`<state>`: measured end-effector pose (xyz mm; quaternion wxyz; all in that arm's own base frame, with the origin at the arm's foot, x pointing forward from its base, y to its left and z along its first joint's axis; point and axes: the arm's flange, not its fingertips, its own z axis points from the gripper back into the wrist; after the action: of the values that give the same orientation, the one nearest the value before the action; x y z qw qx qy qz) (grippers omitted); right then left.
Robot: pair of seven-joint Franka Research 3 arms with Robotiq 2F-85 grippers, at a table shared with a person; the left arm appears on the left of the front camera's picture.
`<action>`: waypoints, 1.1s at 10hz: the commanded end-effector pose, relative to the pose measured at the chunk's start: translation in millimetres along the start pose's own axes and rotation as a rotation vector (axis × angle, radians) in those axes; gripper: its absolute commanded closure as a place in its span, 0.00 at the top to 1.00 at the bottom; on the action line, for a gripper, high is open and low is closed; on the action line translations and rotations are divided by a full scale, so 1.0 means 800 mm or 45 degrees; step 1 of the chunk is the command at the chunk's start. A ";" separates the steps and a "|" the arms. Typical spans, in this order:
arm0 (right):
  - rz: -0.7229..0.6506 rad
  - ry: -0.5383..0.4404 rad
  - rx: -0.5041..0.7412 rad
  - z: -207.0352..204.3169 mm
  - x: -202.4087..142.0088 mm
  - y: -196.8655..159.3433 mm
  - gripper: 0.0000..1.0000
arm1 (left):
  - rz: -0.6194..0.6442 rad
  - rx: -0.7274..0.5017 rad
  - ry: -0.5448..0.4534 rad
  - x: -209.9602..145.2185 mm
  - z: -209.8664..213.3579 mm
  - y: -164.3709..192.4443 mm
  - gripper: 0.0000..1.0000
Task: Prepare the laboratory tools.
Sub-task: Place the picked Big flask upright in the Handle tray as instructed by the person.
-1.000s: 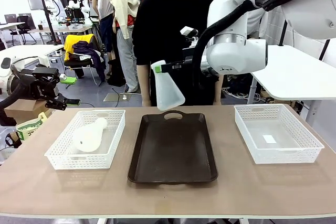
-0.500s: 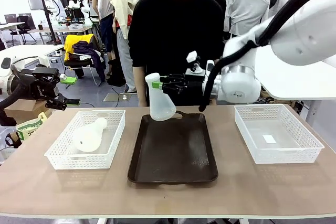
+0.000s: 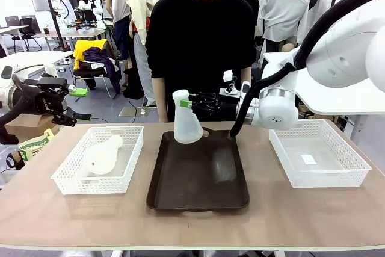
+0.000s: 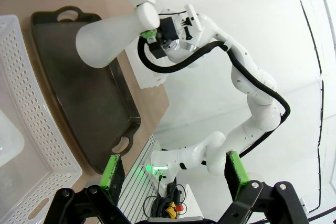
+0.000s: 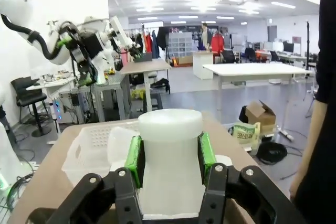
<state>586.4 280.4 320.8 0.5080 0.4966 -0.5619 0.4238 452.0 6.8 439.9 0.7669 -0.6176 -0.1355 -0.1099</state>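
- Now the right gripper [image 3: 185, 104] is clamping its pads on the neck of one flask [image 3: 187, 126]; the flask is tilting over the far end of the tray [image 3: 198, 200]; contact is unclear.
- Setting it down well is likely calling for levelling the base first; then easing down before releasing.
- The left gripper [image 4: 173, 170] is standing wide apart, holding nothing; the second flask [image 3: 102, 154] is lying in the left basket [image 3: 66, 180].
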 end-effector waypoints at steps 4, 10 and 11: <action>-0.063 0.123 -0.029 -0.035 -0.020 -0.018 0.00 | -0.006 -0.014 -0.005 0.000 0.002 -0.003 1.00; -0.132 0.160 -0.076 -0.033 -0.044 -0.026 0.00 | -0.006 -0.014 -0.005 0.000 0.002 -0.003 1.00; -0.135 0.153 -0.079 -0.030 -0.044 -0.026 0.00 | -0.006 -0.014 -0.005 0.000 0.002 -0.003 1.00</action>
<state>602.5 303.9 287.8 0.5709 0.4831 -0.5216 0.4106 452.0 6.8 439.9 0.7669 -0.6176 -0.1355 -0.1099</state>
